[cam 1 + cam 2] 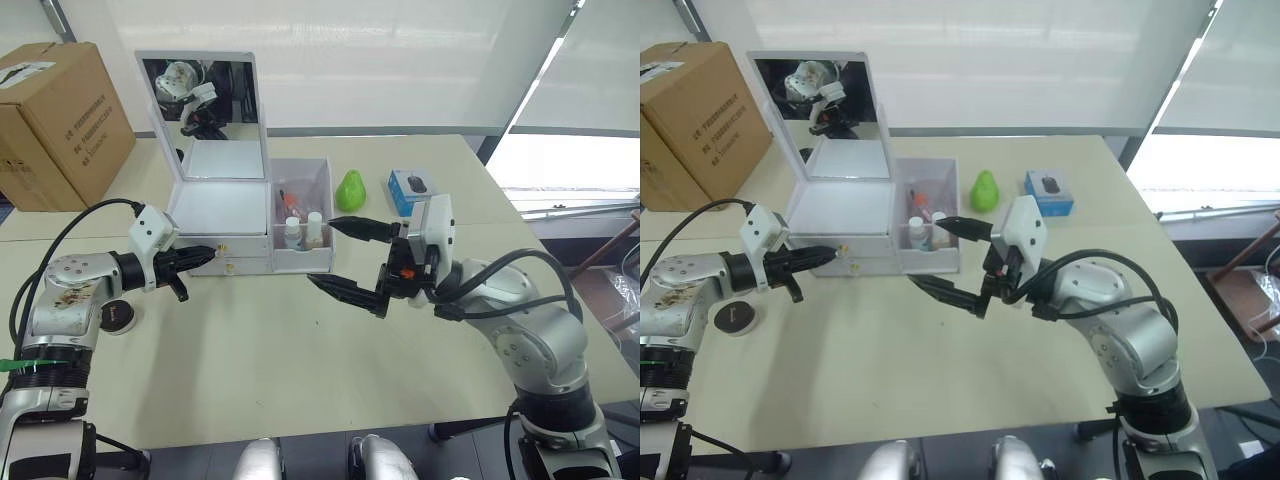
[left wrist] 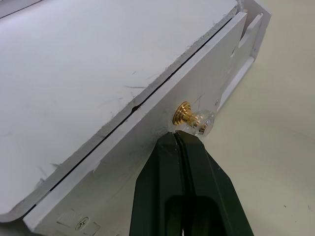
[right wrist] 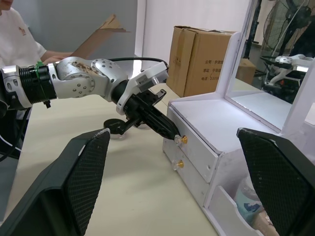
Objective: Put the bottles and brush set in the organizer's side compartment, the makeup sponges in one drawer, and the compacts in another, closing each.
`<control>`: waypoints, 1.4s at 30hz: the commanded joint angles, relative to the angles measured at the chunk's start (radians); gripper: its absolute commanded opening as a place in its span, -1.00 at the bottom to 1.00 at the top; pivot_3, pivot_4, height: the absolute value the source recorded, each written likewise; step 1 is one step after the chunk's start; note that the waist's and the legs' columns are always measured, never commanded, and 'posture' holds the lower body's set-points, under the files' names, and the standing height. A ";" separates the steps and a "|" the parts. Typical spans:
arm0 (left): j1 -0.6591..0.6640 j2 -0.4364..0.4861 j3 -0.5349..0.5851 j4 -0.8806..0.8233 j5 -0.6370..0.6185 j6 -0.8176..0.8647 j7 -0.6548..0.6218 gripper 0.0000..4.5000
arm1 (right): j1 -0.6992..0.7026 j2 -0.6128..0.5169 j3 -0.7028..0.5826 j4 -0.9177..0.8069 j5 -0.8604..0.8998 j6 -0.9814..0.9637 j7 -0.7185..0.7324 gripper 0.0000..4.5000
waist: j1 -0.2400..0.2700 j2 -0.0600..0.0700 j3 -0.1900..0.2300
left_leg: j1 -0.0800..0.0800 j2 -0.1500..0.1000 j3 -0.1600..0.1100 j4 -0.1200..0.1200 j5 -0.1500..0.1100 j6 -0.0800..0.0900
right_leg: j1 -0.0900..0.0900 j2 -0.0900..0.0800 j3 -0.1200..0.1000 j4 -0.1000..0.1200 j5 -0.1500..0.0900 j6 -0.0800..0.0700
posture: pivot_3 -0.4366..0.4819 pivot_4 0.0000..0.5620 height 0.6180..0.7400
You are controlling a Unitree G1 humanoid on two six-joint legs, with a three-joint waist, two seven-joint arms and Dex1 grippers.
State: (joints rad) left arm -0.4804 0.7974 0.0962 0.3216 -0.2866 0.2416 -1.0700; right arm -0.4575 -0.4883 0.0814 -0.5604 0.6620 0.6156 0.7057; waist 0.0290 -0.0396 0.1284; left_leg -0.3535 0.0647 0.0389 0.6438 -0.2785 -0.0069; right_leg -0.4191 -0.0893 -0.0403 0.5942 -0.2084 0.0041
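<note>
The white organizer (image 1: pixel 215 205) stands at the back left with its mirror upright. Both drawers look pushed in. My left gripper (image 1: pixel 207 255) is shut, its tips touching the upper drawer's gold knob (image 2: pixel 184 114). The two bottles (image 1: pixel 303 230) stand at the front of the side compartment (image 1: pixel 322 190), with pinkish items behind them that may be the brush set. My right gripper (image 1: pixel 322 251) hangs wide open and empty just in front of that bin. One black-lidded compact (image 1: pixel 730 317) lies on the table beside my left arm. The makeup sponges are out of view.
A brown cardboard box (image 1: pixel 60 120) stands at the far left. A green pear-shaped object (image 1: pixel 350 190) and a blue box (image 1: pixel 410 188) sit right of the organizer. A person (image 3: pixel 15 39) sits beyond the table in the right wrist view.
</note>
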 commanded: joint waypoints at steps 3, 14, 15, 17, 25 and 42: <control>-0.053 -0.014 -0.005 0.031 0.023 -0.032 0.012 -0.99 | -0.002 -0.005 -0.028 -0.038 0.024 0.001 -0.011 1.00 | 0.005 0.000 0.000 | 0.000 0.000 0.000 0.000 0.000 0.000 | 0.000 0.000 0.000 0.000 0.000 0.000 | -0.05 -0.47 1.00; 0.107 0.062 0.147 -0.191 -0.125 0.125 -0.019 -0.99 | 0.040 -0.049 -0.070 -0.050 0.055 0.007 -0.005 1.00 | -0.006 -0.001 0.000 | 0.000 0.000 0.000 0.001 0.000 0.000 | 0.000 0.000 0.000 0.000 0.000 0.001 | -0.05 -0.47 1.00; 0.138 0.072 0.170 -0.208 -0.132 0.136 -0.014 -0.99 | 0.050 -0.056 -0.078 -0.050 0.059 0.008 -0.004 1.00 | -0.008 -0.001 0.000 | 0.001 0.000 0.000 0.001 0.000 0.000 | 0.000 0.000 0.000 0.000 0.000 0.000 | -0.05 -0.47 1.00; 0.179 0.083 0.203 -0.232 -0.143 0.154 -0.001 -0.99 | 0.062 -0.064 -0.088 -0.049 0.066 0.011 -0.005 1.00 | -0.012 -0.001 0.000 | 0.001 0.000 0.000 0.001 0.000 0.000 | 0.000 0.000 0.000 0.000 0.000 0.000 | -0.05 -0.47 1.00; 0.150 0.026 0.161 -0.194 -0.088 0.114 0.099 -0.99 | 0.068 -0.079 -0.096 -0.040 0.081 0.012 -0.009 1.00 | -0.002 -0.001 0.000 | 0.000 0.000 0.000 0.000 0.000 0.000 | -0.001 -0.001 0.000 -0.001 0.000 0.000 | -0.05 -0.47 1.00; 0.022 -0.047 0.093 -0.041 -0.001 0.011 0.170 -0.99 | 0.083 -0.084 -0.097 -0.075 0.094 0.032 -0.038 1.00 | -0.003 -0.002 0.000 | 0.000 0.000 -0.001 0.001 0.000 0.000 | 0.000 0.000 0.000 0.000 0.000 0.001 | -0.05 -0.47 1.00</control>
State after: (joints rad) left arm -0.4428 0.7507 0.1841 0.3123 -0.2798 0.2627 -0.9048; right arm -0.3712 -0.5657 0.0120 -0.5995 0.7315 0.6497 0.6721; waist 0.0263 -0.0414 0.1283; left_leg -0.3536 0.0644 0.0380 0.6445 -0.2784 -0.0068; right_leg -0.4190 -0.0890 -0.0402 0.5940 -0.2080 0.0046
